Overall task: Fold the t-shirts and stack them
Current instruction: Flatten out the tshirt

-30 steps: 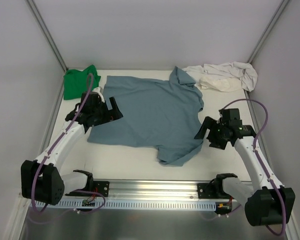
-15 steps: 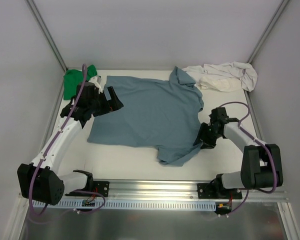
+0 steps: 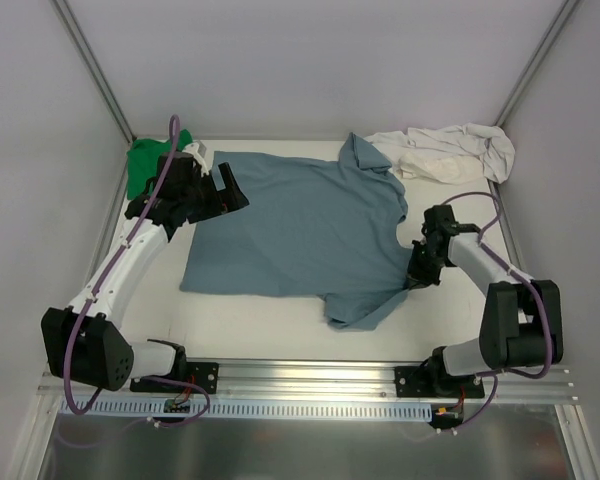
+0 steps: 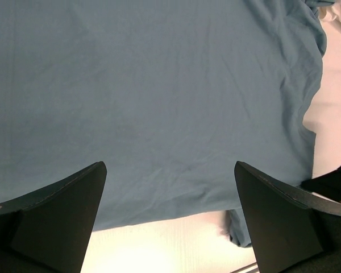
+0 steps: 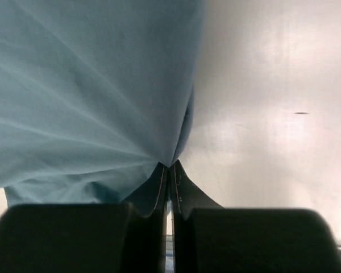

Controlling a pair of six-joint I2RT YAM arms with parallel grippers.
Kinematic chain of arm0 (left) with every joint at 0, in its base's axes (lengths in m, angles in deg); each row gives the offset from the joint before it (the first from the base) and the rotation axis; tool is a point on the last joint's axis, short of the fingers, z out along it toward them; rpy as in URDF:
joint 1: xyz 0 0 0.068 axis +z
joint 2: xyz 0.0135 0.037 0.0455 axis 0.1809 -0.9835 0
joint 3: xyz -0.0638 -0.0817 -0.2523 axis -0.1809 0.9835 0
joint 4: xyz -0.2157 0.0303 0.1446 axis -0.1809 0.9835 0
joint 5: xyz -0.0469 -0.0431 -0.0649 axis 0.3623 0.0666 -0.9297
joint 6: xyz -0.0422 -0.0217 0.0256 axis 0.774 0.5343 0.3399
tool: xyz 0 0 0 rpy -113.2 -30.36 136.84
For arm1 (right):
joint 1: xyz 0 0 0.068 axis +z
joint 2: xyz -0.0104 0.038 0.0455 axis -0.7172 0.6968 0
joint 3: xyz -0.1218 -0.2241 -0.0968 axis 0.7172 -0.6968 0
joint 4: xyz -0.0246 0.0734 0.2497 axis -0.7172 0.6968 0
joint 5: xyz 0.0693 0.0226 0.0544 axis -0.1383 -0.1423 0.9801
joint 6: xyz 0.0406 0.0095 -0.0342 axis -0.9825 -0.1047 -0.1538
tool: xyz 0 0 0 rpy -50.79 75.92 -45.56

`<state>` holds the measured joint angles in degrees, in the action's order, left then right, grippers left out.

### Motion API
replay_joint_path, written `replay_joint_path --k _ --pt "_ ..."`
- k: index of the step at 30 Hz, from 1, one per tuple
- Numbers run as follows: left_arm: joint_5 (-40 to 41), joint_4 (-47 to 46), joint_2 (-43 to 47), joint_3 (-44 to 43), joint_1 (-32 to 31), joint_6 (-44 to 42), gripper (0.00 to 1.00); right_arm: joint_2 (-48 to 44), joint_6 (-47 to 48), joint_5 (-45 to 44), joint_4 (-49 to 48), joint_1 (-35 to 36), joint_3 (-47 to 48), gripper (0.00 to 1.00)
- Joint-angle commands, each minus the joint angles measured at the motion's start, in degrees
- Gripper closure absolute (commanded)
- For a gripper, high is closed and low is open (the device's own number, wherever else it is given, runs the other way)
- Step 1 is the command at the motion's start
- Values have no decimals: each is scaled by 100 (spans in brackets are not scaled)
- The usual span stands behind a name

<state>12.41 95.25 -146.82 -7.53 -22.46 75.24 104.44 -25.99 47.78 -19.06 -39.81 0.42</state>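
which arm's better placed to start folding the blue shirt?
Right. The right gripper is shut on the blue shirt at its right edge, pinching the fabric to a point, so it could probably lift and fold straight away. The left gripper is wide open above the shirt, holding nothing.

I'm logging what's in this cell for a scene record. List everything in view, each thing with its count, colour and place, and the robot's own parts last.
slate-blue t-shirt: one, slate-blue, spread out mid-table
green t-shirt: one, bright green, bunched at the far left corner
cream t-shirt: one, off-white, crumpled at the far right corner
table: one, white, under all three shirts
rail: one, silver, along the near edge at the arm bases
left gripper: one, black, open, at the slate-blue t-shirt's far left corner
right gripper: one, black, shut on the slate-blue t-shirt's right edge
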Motion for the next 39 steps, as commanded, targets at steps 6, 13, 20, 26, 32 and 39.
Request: replay_joint_path --k 6,13,20,26,32,39 --pt "24 93 -53 -267 -45 -235 1 -656 927 -1589 1095 -750 654 100" --pt "-186 198 -115 -276 -45 -262 1 -1086 588 -1062 1165 -760 873 0" --pt "-1029 -124 -440 470 -27 142 2 -983 367 -545 1149 -673 1629 0" --pt "-1171 -207 -1546 158 -54 476 1 605 287 -131 851 -164 2709 0" --pt "-1075 -188 -2478 -582 -159 415 1 2032 138 475 445 110 3334 1" --pt "-864 -83 -3164 -1049 -291 397 1 3043 32 836 498 215 3959 1"
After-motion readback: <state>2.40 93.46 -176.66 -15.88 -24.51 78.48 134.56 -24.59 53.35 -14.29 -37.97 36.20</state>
